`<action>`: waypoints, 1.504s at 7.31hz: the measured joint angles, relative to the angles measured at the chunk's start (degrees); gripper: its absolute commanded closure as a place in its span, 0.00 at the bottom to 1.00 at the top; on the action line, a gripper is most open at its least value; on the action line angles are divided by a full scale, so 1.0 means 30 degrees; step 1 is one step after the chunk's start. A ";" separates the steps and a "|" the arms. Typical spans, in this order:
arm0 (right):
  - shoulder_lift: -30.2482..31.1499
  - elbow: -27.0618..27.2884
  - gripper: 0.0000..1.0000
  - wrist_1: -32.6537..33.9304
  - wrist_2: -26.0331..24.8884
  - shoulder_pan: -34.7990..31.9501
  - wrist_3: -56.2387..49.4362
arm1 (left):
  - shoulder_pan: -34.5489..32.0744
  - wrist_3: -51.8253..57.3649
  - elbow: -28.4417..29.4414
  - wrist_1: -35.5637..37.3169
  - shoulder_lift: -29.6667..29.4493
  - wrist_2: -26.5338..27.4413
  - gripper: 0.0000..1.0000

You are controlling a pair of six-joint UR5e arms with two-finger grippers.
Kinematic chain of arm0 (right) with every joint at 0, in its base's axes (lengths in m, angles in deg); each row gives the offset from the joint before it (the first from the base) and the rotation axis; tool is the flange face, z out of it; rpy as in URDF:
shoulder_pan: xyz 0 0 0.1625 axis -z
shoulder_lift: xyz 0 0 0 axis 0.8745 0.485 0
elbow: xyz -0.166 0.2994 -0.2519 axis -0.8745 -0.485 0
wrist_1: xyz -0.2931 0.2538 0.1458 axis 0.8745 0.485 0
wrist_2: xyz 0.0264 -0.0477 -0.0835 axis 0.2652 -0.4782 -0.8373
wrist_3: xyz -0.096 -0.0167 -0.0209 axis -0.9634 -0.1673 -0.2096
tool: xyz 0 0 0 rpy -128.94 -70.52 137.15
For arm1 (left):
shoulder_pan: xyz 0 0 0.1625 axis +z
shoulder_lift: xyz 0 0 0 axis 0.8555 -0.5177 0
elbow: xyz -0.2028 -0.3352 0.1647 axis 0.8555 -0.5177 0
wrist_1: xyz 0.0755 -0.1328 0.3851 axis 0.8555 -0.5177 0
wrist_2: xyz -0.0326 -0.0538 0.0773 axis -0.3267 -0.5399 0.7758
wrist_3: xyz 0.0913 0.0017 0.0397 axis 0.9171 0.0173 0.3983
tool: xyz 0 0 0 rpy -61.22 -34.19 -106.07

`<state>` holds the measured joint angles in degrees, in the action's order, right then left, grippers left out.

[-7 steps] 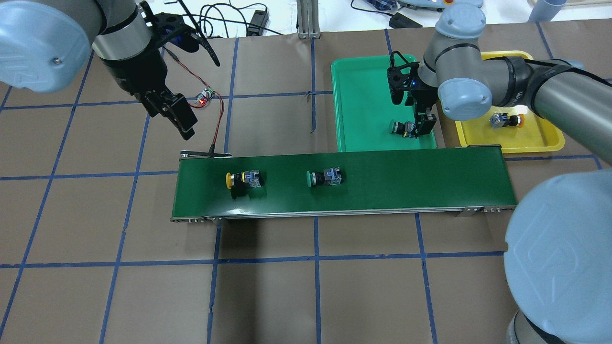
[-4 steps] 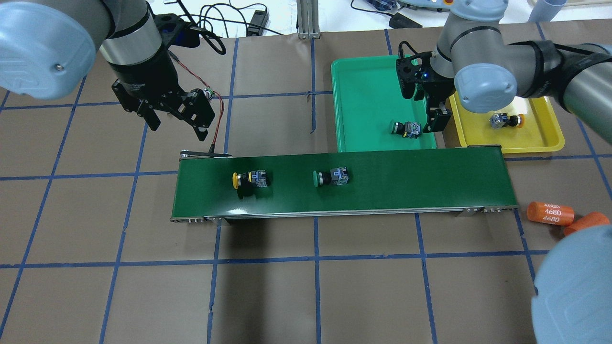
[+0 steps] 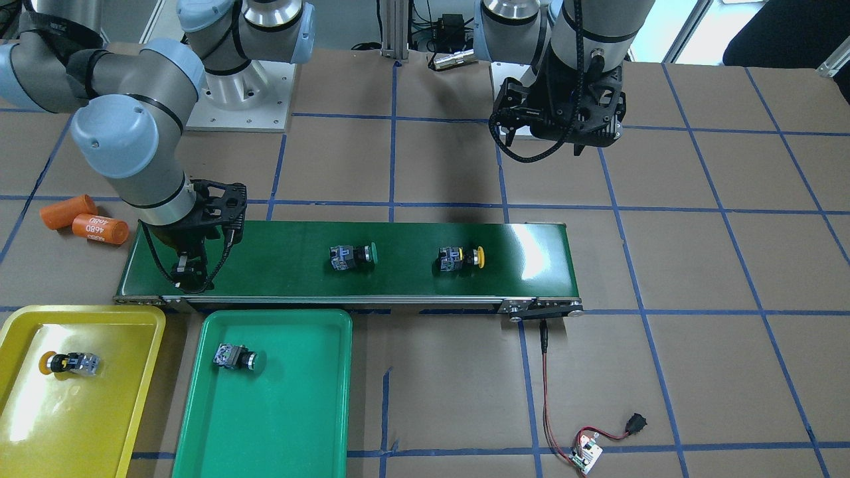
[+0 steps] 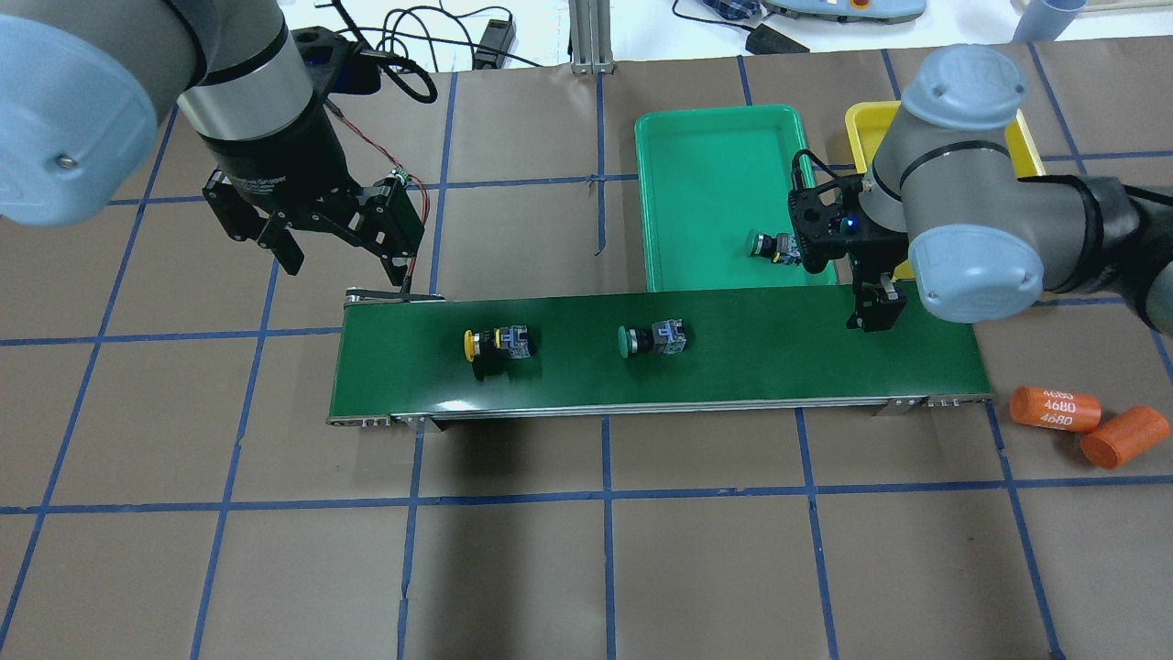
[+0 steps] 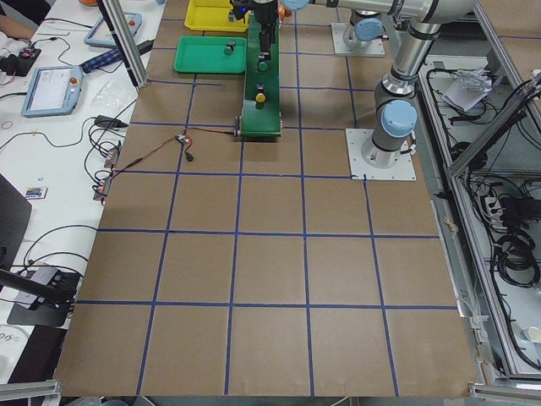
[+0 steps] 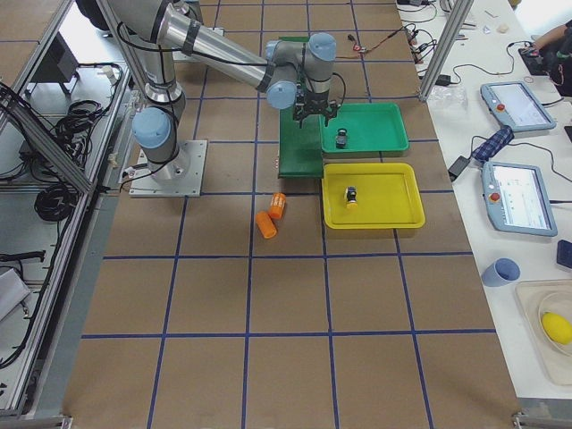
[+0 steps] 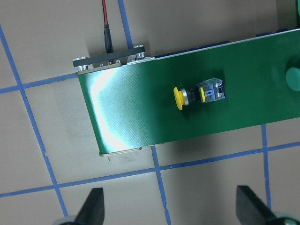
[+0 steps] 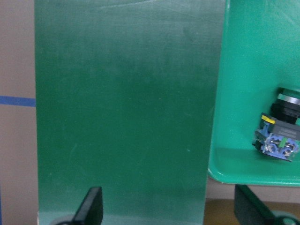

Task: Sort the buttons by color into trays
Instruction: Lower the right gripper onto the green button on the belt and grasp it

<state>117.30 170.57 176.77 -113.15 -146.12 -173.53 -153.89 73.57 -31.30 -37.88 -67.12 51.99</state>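
the right gripper [image 4: 875, 313] hangs open and empty over the right end of the long dark green conveyor belt [image 4: 779, 362], seemingly placed to meet the green-capped push-button [image 4: 651, 338] lying mid-belt. the left gripper [image 4: 344, 266], also open, hovers just off the left end, near the yellow-capped push-button [image 4: 495, 342]. both buttons lie on their sides, round mushroom caps toward that end, on black and grey-blue blocks.

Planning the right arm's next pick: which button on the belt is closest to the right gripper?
The green-capped button on the belt is closest to the right gripper; the yellow-capped button lies farther along it.
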 measured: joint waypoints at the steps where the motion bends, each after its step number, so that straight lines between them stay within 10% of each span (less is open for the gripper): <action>1: 0.0245 0.0641 0.00 0.0438 -0.0019 0.0021 -0.0006 | 0.0225 0.0085 0.0000 -0.0001 0.0224 -0.0076 0.00; 11: 0.0963 0.2147 0.00 0.0992 0.0313 -0.0032 0.0235 | 0.1809 -0.1477 0.0481 0.0690 0.0180 -0.0482 0.00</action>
<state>120.19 177.01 179.75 -112.21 -146.22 -172.83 -148.46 69.13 -29.85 -35.81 -66.58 50.54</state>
